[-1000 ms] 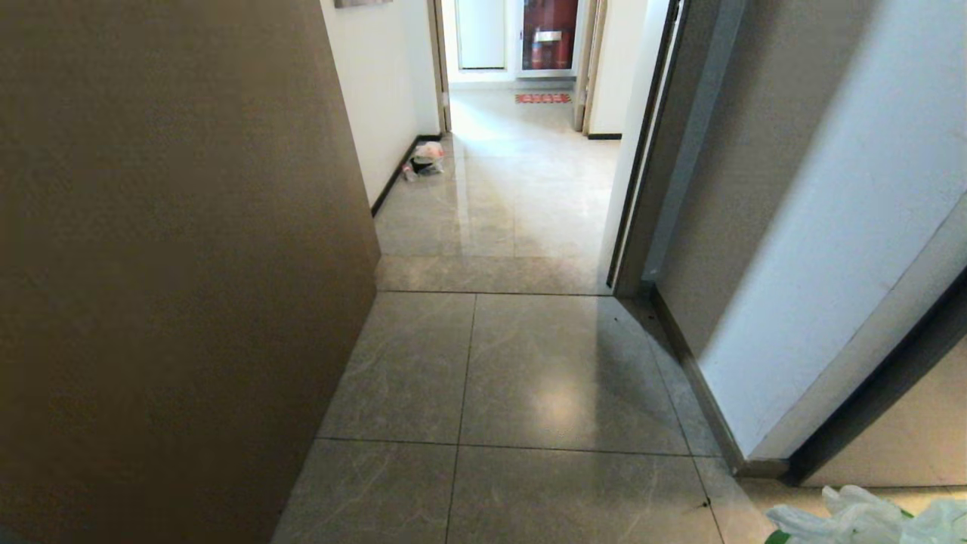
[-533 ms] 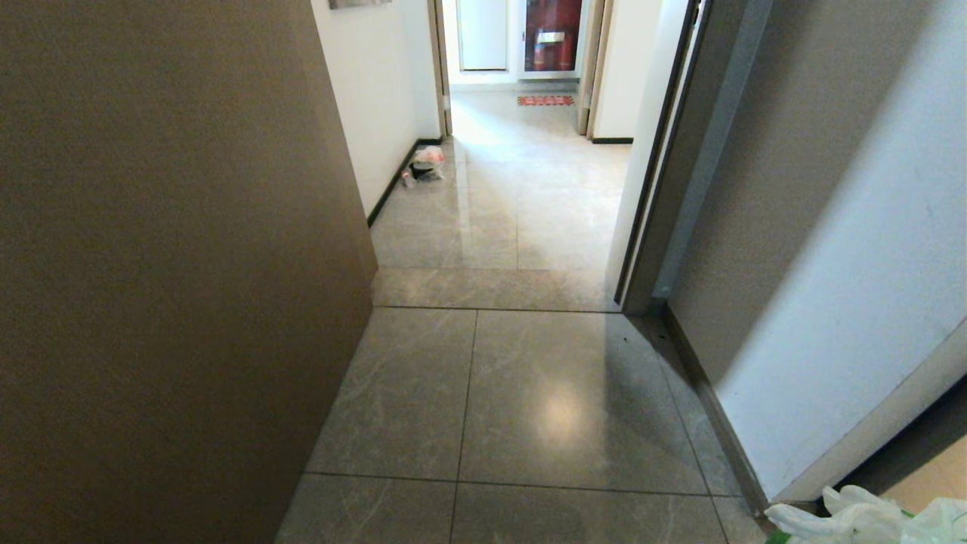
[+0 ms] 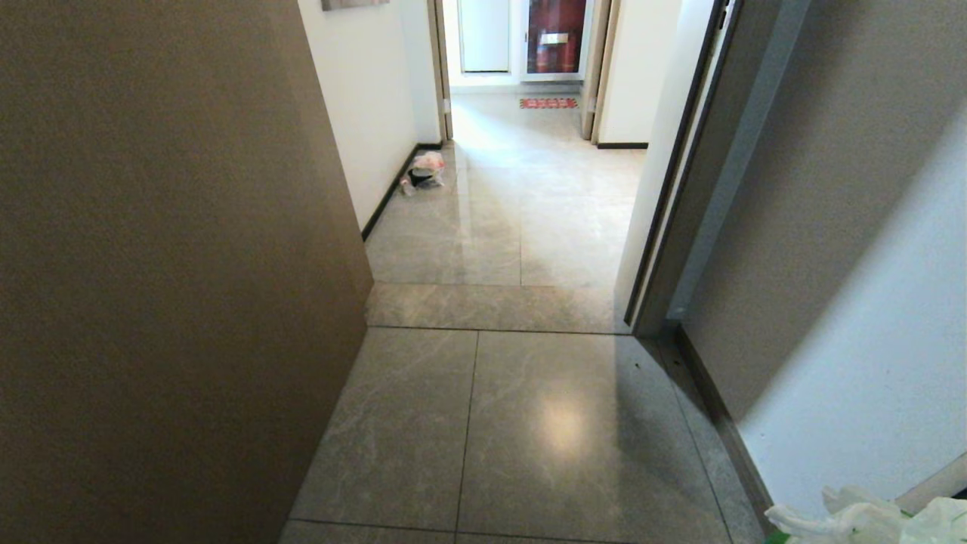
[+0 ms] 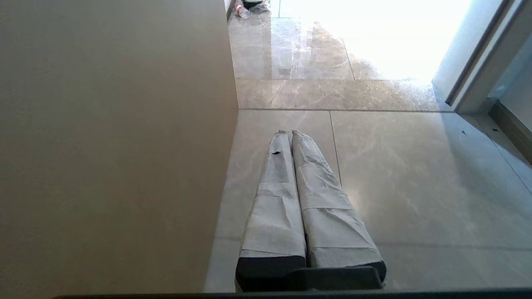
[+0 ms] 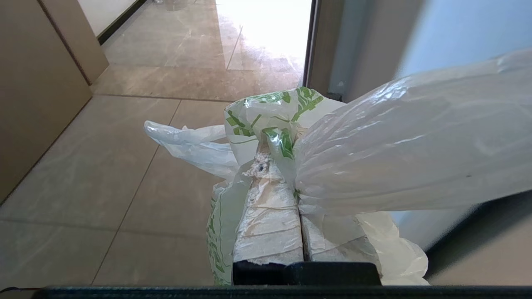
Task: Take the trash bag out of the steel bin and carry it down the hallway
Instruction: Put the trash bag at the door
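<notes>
Right wrist view: right gripper [image 5: 276, 166] (level) clamps the trash bag [image 5: 395, 145].

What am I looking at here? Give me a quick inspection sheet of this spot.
Surface: grey marbled floor tiles, glossy.
Job's things: trash bag, white with green print, off the floor; steel bin nothing seen.
Clutter: small bag of rubbish against the white wall down the hallway.
Claws: right claw shut on the trash bag; left claw shut, empty.
Cables: nothing seen.
Surroundings: brown panel on the left, door frame on the right.
</notes>
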Motion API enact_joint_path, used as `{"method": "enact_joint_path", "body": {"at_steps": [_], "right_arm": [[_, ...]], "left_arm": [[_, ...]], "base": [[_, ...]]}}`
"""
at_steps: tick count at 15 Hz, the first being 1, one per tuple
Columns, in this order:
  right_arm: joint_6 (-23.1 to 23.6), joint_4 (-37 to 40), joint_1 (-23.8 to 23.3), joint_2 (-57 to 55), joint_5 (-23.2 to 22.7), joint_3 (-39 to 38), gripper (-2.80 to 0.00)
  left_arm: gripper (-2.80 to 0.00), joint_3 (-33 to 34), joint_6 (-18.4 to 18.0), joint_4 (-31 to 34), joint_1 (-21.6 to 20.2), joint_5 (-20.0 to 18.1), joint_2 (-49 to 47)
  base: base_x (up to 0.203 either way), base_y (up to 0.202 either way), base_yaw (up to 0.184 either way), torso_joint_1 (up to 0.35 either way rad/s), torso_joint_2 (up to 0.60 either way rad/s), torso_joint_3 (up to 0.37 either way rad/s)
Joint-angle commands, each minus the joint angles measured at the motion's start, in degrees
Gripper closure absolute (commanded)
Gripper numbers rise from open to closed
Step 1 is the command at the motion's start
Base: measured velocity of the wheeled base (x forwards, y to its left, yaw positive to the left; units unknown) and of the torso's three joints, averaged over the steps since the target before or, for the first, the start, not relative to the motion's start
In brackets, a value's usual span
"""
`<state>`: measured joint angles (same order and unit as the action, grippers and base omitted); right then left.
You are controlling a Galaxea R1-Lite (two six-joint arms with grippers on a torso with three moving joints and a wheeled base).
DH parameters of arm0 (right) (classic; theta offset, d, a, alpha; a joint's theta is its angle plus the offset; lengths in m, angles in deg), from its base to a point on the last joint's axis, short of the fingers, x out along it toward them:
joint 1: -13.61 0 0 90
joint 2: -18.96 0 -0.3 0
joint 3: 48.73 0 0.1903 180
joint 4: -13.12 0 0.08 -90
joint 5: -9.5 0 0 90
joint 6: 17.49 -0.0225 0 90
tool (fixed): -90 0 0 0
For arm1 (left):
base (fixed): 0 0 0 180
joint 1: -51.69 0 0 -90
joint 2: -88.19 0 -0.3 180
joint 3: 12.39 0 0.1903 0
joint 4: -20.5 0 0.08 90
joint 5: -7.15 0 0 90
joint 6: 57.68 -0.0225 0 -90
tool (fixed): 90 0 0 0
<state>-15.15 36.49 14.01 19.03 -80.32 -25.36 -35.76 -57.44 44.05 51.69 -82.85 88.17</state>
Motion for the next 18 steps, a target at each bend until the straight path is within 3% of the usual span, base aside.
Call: {"method": "enact_joint_path", "body": {"at_steps": [1,18], "right_arm": [[0.04,0.0,0.04,2.22,-0.01,0.0,0.0],[0.13,0.0,0.04,2.22,-0.01,0.0,0.0]], "left_arm": [[0.0,0.0,0.03,-0.01,0.0,0.0,-0.06],[0.0,0.0,0.03,-0.01,0.0,0.0,-0.06]], "base": [[0.19,0.0,0.001,0.002,0.0,0.002],[0.192,0.0,0.0,0.002,0.0,0.002]]}}
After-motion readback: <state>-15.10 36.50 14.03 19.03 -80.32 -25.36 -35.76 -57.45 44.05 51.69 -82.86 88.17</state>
